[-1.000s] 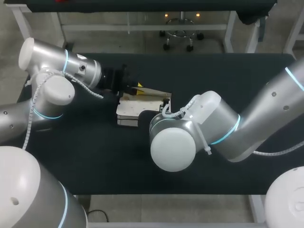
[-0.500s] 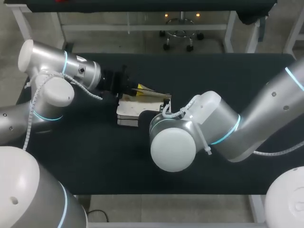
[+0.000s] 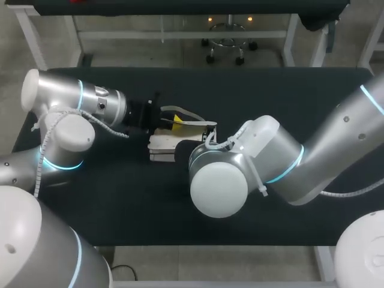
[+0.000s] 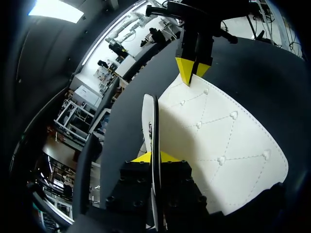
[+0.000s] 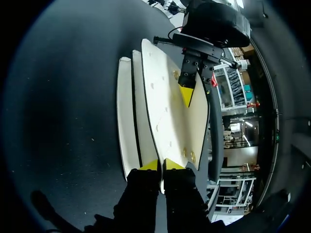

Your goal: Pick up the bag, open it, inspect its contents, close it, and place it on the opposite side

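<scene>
The white quilted bag (image 3: 161, 143) lies on the black table (image 3: 120, 198), left of the middle. From the left, my left gripper (image 3: 174, 120) is shut on a thin black-rimmed edge of the bag (image 4: 149, 116), seen edge-on between its yellow tips (image 4: 154, 156). In the left wrist view the quilted panel (image 4: 218, 141) spreads beside it, and my right gripper (image 4: 193, 73) pinches that panel's far edge. In the right wrist view my right gripper (image 5: 162, 165) is shut on the panel's end (image 5: 163, 102), with the left gripper (image 5: 187, 94) opposite. In the head view my right arm (image 3: 240, 156) hides its own gripper.
Bare black table (image 5: 63, 97) lies all around the bag. My right arm's bulky elbow (image 3: 219, 186) hangs over the middle of the table, just in front of the bag. The table's far edge (image 3: 240, 69) runs behind both grippers.
My left gripper has shifted a little toward the table's near side with the bag's edge, and the raised panel now lies lower. The right arm has kept still.
</scene>
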Action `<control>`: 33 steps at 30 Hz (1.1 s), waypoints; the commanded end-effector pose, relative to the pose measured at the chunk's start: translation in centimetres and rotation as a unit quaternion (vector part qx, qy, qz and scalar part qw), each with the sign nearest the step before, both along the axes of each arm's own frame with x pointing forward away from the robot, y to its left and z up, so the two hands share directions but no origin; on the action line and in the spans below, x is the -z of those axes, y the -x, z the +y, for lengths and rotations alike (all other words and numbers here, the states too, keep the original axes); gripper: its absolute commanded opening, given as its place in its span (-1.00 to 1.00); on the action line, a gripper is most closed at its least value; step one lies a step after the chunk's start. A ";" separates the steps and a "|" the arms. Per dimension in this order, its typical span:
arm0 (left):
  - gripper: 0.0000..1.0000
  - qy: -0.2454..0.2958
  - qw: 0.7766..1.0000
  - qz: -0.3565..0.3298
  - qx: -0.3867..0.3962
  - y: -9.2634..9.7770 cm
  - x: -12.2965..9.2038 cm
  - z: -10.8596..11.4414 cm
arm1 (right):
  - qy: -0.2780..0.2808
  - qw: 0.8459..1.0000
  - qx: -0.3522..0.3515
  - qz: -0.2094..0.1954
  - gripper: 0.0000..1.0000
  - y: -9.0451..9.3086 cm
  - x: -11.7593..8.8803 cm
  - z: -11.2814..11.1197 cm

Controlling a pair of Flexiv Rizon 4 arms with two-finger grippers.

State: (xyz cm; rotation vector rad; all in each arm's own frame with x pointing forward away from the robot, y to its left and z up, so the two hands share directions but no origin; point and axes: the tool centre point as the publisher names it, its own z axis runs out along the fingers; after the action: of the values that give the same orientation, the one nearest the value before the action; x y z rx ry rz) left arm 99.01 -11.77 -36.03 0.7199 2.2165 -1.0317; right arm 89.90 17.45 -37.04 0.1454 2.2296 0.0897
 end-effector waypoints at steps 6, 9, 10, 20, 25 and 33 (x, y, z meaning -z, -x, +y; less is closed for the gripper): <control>0.14 0.024 0.999 0.003 -0.025 0.3 -1.1 0.0 | -0.001 1.000 0.000 -0.002 -1.00 -0.2 0.1 0.0; -0.16 0.021 0.999 -0.004 -0.026 0.4 -1.9 0.1 | -0.001 1.000 0.000 -0.002 -1.00 -0.2 0.1 0.0; -0.16 0.019 0.999 -0.008 -0.025 0.4 -2.1 0.2 | -0.001 1.000 0.000 -0.002 -1.00 -0.2 0.1 0.0; -0.47 0.016 0.999 -0.024 -0.033 0.3 -3.0 0.4 | -0.001 1.000 0.000 -0.002 -1.00 -0.2 0.1 0.0; -0.68 0.016 0.999 -0.025 -0.038 0.2 -3.1 0.4 | -0.001 1.000 0.000 -0.002 -1.00 -0.2 0.1 0.0; -1.00 0.013 0.998 -0.057 -0.029 1.3 -2.6 0.4 | -0.001 1.000 0.000 -0.002 -1.00 -0.2 0.1 0.0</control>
State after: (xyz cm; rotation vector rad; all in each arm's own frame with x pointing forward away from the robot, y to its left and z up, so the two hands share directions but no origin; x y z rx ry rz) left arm 98.48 -11.42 -32.89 0.6888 2.1387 -0.9616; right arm 90.03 17.48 -37.01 0.1457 2.2280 0.0903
